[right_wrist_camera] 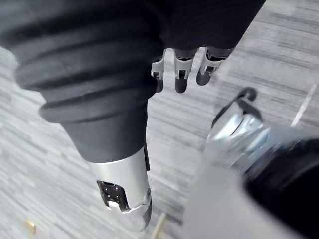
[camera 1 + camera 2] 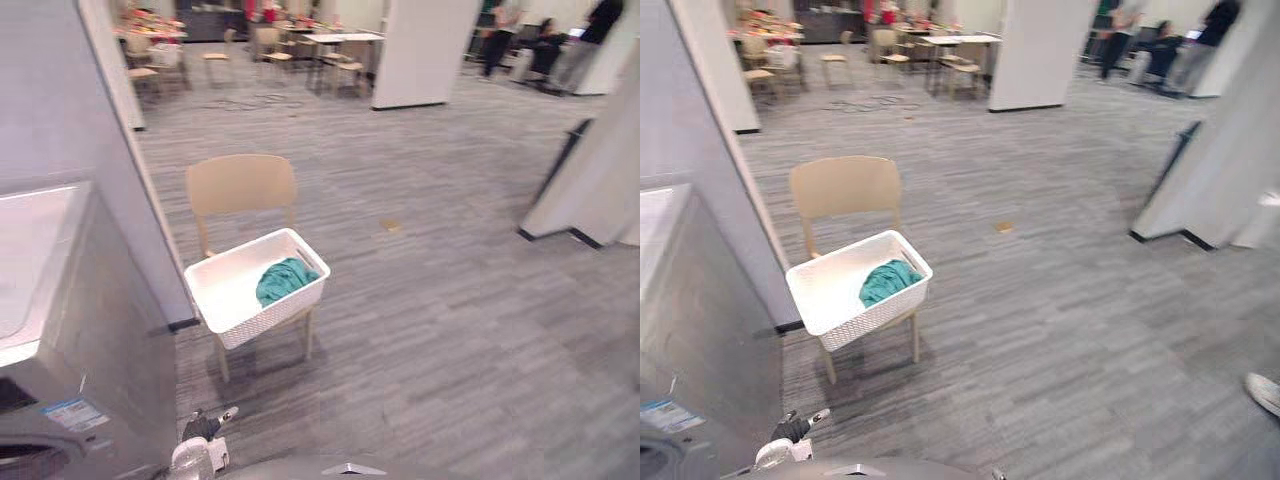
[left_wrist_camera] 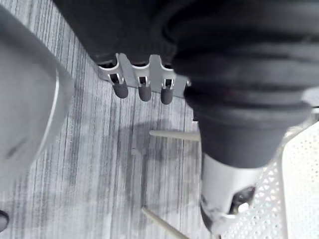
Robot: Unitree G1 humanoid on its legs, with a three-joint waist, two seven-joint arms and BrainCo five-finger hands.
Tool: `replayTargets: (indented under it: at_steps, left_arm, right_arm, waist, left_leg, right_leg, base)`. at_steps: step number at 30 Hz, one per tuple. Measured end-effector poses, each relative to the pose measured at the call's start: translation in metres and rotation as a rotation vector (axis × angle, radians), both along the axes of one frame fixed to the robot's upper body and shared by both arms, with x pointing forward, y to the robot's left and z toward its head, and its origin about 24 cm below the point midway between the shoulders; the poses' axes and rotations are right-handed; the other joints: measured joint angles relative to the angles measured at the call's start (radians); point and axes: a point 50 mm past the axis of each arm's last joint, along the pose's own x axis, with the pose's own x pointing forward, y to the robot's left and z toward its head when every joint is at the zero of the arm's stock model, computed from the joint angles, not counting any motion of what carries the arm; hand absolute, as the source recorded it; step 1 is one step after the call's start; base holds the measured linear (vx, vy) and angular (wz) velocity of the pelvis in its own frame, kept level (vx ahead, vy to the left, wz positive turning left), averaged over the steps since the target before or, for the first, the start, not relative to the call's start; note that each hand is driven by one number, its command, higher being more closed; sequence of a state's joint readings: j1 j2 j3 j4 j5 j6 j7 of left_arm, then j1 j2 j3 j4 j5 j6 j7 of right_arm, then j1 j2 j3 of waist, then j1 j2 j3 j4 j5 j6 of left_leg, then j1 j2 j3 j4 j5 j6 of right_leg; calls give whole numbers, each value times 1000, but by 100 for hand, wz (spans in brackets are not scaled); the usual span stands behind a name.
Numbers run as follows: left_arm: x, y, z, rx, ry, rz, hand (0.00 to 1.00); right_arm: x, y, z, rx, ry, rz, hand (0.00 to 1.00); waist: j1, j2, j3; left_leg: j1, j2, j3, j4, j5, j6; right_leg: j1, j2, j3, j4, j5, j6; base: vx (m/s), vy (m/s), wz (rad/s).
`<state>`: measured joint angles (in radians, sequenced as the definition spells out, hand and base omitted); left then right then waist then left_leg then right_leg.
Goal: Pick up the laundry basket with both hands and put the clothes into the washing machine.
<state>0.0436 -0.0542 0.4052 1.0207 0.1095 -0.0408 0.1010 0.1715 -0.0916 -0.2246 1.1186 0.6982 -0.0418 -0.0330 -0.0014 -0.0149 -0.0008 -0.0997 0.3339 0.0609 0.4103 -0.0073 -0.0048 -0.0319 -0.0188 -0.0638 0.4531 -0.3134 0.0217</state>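
Two hands: both mine, both empty, held low over the grey plank floor [image 2: 450,300].
Left hand [image 3: 144,82]: fingers relaxed in a row, thumb apart, nothing between them. It hangs near the chair's front legs, with the basket's wall close beside it.
Right hand [image 1: 182,74]: fingers loosely extended, thumb apart, nothing in its grasp, above the floor.
Laundry basket [image 2: 275,312]: white and rectangular with perforated walls. It rests on the chair's seat, turned at an angle and overhanging the seat's front edge. Neither hand touches it.
Clothes [image 2: 285,280]: one teal bundle inside the basket, lying toward its right end.
Chair [image 2: 240,185]: beige, its backrest rising behind the basket, standing on the floor ahead of me.
Washing machine [image 2: 90,330]: grey body with a pale top, at my left, near the chair's left side.
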Motion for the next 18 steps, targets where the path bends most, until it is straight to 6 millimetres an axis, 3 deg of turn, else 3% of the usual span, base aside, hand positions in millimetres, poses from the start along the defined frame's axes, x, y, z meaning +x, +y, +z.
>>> replayTargets:
  at_steps: [2, 3, 4, 6, 7, 9, 11, 13, 15, 18]
  left_arm:
    - [6, -5, 1, -3, -16, -39, 0]
    - [6, -6, 1, -3, -16, -56, 0]
    - [6, -8, 1, -7, -13, -81, 0]
    - [3, -8, -1, -14, 5, -109, 0]
    - [-3, -3, -4, -15, 38, -140, 0]
    - [-6, 2, -4, -15, 45, -128, 0]
    - [-6, -2, -5, -23, 50, -142, 0]
    - [-6, -8, -6, -35, 54, -160, 0]
    - [-3, -10, -5, -34, 52, -192, 0]
    - [2, -9, -4, -16, 43, -246, 0]
  right_arm:
    - [4, -7, 2, -13, -23, -80, 0]
    - [5, -12, 3, -22, -32, -115, 0]
    - [10, -18, 5, -31, -57, -163, 0]
    - [14, -22, 6, -33, -78, -229, 0]
    - [21, -22, 7, -24, -105, -280, 0]
    - [26, -17, 6, -8, -119, -285, 0]
    - [28, -5, 4, 19, -118, -261, 0]
    - [29, 0, 5, 24, -129, -240, 0]
    - [23, 3, 4, 25, -114, -212, 0]
    - [17, 9, 2, 29, -84, -140, 0]
  waist:
    - [12, 15, 9]
    - [13, 19, 11]
    - [11, 21, 11]
    - [10, 22, 13]
    - [14, 11, 34]
    - [17, 2, 38]
    - [15, 4, 40]
    - [6, 15, 42]
    - [8, 15, 49]
    - [8, -11, 53]
  left_leg:
    - [-50, 3, 81, 140, -41, -6]
    - [-58, -19, 105, 171, -73, -25]
    - [-52, -72, 148, 167, -136, -59]
    - [-23, -126, 204, 96, -185, -68]
    - [21, -165, 268, -35, -156, -45]
    - [76, -228, 266, -184, -89, -25]
    - [144, -288, 259, -389, 11, -14]
    - [177, -314, 244, -484, 62, -7]
    - [186, -332, 237, -496, 64, -2]
    - [192, -368, 233, -496, 46, 13]
  right_leg:
    - [45, -18, -75, -29, 5, -9]
    - [67, -29, -113, -43, 6, -9]
    - [76, -48, -162, -57, 6, -10]
    - [71, -67, -198, -65, 12, -1]
    - [78, -88, -194, -79, 22, 9]
    - [94, -101, -186, -144, 59, 12]
    - [102, -119, -189, -208, 83, 14]
    - [101, -125, -196, -213, 83, 15]
    - [101, -141, -199, -208, 81, 34]
    - [93, -193, -201, -144, 39, 73]
  base:
    - [45, -111, 121]
    - [17, -9, 120]
    - [3, 19, 115]
    - [-11, 65, 81]
    - [-33, 70, 44]
    - [-31, 61, 16]
    - [-18, 102, 20]
    - [6, 78, 32]
    - [41, 83, 18]
    - [40, 65, 8]
